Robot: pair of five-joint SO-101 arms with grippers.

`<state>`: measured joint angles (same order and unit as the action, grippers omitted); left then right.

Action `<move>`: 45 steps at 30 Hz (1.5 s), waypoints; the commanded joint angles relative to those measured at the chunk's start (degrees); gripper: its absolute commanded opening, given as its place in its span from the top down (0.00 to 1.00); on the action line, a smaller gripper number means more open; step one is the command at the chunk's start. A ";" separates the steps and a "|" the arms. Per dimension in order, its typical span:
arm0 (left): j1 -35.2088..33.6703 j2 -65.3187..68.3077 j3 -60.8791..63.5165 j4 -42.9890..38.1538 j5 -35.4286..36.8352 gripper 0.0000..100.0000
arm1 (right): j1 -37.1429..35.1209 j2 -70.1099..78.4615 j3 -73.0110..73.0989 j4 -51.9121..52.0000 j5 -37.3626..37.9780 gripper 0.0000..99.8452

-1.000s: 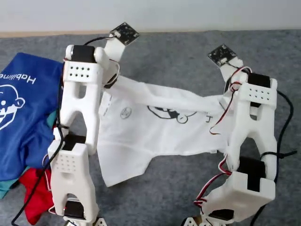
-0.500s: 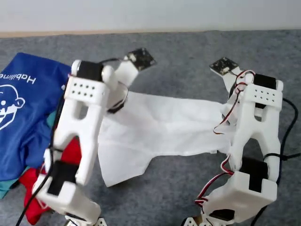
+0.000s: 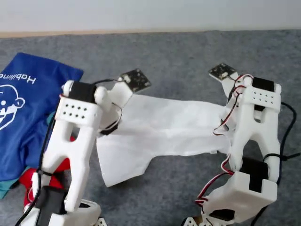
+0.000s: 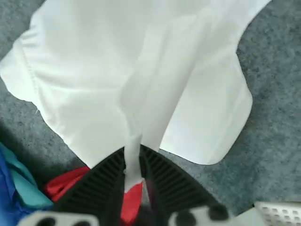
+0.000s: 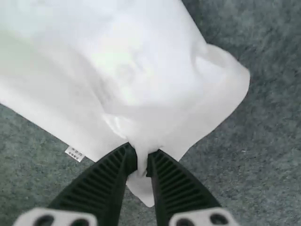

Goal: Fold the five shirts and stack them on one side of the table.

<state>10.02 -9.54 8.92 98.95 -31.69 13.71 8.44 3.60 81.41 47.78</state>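
A white shirt (image 3: 160, 129) lies across the middle of the grey table, its far half folded over toward the near side, blank side up. My left gripper (image 4: 134, 162) is shut on a pinched ridge of the white shirt (image 4: 141, 80) at its left end. My right gripper (image 5: 139, 162) is shut on a bunched edge of the white shirt (image 5: 117, 70) at its right end. In the high view the left arm (image 3: 80, 136) and right arm (image 3: 251, 127) stand over the two ends of the cloth.
A blue shirt (image 3: 28, 108) with white print lies at the left, on top of a teal one (image 3: 7, 188) and a red one (image 3: 40, 186). Red cloth (image 4: 66, 186) and teal cloth (image 4: 21, 186) sit beside the left gripper. Bare grey table (image 3: 178, 56) stretches behind.
Both grippers pulled the shirt's far edge toward the near side, folding it over and hiding the printed front. The left arm swung nearer; the right arm shifted slightly.
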 commanded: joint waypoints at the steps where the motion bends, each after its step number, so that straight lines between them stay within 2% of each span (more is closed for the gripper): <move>1: 1.23 -4.04 2.07 1.41 -0.79 1.00 | 1.45 -3.47 -0.26 0.22 0.62 0.99; 5: 2.20 -5.10 2.86 1.41 -0.79 0.98 | 1.54 -3.38 -0.26 0.13 0.62 0.99; 8: 2.29 -5.19 2.86 1.41 -0.79 0.93 | 1.54 -3.38 -0.18 -0.84 0.53 0.97; 13: 2.02 -5.19 2.86 1.58 -0.79 0.86 | 1.63 -3.38 -0.18 -0.92 0.35 0.83; 16: 1.93 -5.19 2.86 1.58 -2.11 0.85 | 2.15 -3.91 -0.53 -0.92 0.35 0.80; 24: 2.02 -8.62 2.59 1.58 -3.43 0.86 | 2.68 -3.74 -10.02 6.46 0.44 0.80; 29: 2.29 -17.49 5.76 1.58 -8.79 0.90 | 2.42 -3.91 -10.73 6.20 0.35 0.80; 34: 1.93 -24.00 13.93 1.58 -12.48 0.98 | 1.89 -3.91 -10.55 6.46 0.26 0.92; 39: 1.85 -27.08 16.48 1.23 -12.22 1.00 | 0.48 -3.74 -10.46 6.55 0.26 0.98; 42: 1.76 -26.99 17.10 -2.81 -11.69 1.00 | -2.59 -3.74 -10.46 6.55 0.18 0.99; 45: 0.18 -26.99 17.89 -7.65 -7.12 1.00 | -7.60 -3.30 -10.37 6.29 0.18 0.99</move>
<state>11.52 -35.21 26.95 95.52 -42.24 10.37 8.44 -4.22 87.21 47.78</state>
